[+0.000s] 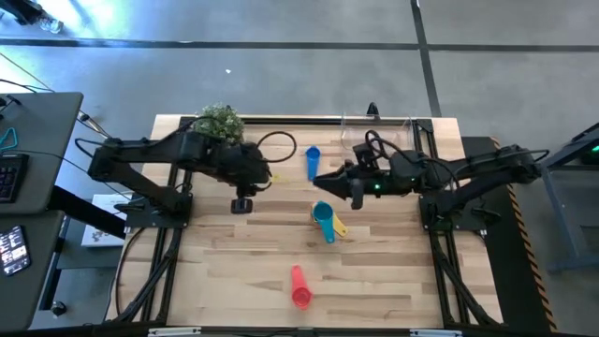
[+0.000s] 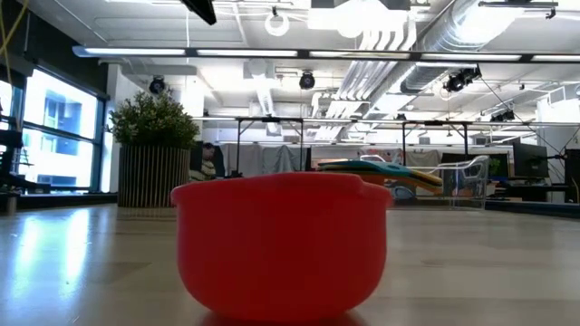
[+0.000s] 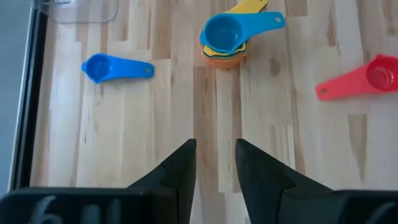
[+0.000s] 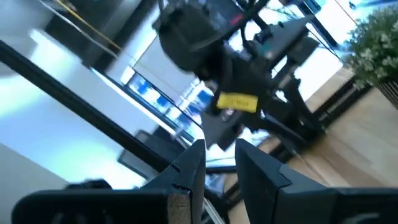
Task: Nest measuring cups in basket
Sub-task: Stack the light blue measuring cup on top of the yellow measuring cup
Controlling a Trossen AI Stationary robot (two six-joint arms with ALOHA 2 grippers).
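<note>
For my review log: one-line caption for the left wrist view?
Left claw hovers above bare wood, facing blue cup, nested cup stack, red cup.

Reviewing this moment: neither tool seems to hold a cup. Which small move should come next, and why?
Probably lower the right tool toward the blue cup farther back. That cup lies alone on the table, the basket stands close behind it, and the right tool grips nothing. The nested teal stack and the red cup lie farther from the basket. The left tool waits, empty.
</note>
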